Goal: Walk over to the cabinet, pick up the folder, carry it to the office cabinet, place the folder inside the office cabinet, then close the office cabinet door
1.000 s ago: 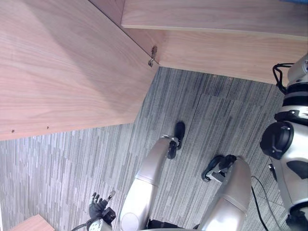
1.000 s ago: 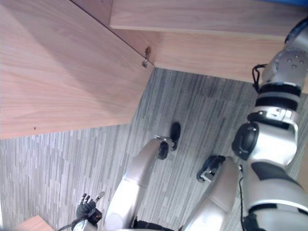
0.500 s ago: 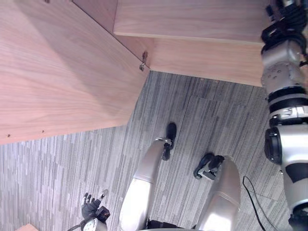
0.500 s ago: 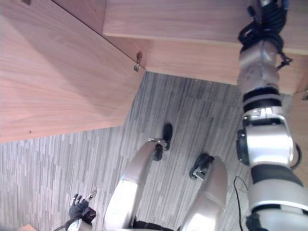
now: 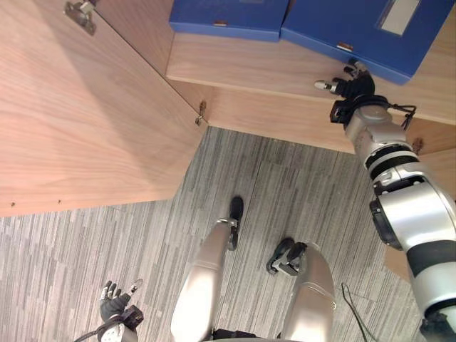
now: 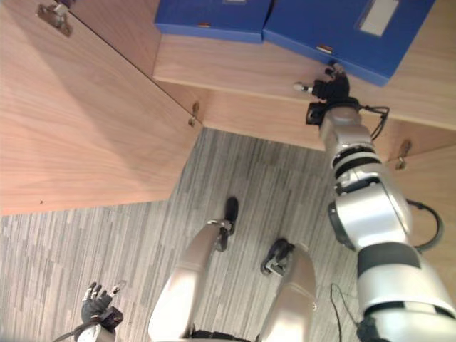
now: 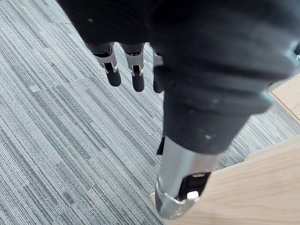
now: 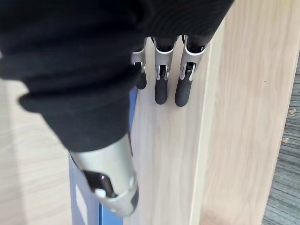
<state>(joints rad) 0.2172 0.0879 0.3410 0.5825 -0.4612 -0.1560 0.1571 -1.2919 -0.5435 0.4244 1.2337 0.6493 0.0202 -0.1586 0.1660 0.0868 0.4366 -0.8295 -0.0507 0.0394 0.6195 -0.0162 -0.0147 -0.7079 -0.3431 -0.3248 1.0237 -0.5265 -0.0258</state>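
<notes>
Reaching toward the shelf of the open cabinet, the right hand is the nearer of the two to the task's object. The folder, blue and lying flat on the shelf, sits directly ahead of the fingertips, its near edge running crosswise to the line of reach and somewhat slanted. A second blue folder lies well off to the thumb side. The right hand is open: in the right wrist view its fingers extend straight over bare shelf board and grip nothing, and contact with the folder's edge cannot be confirmed. The left hand hangs low over the carpet, far behind the shelf, fingers relaxed and empty. Judged from this arrangement, the folder is already set down on the shelf.
</notes>
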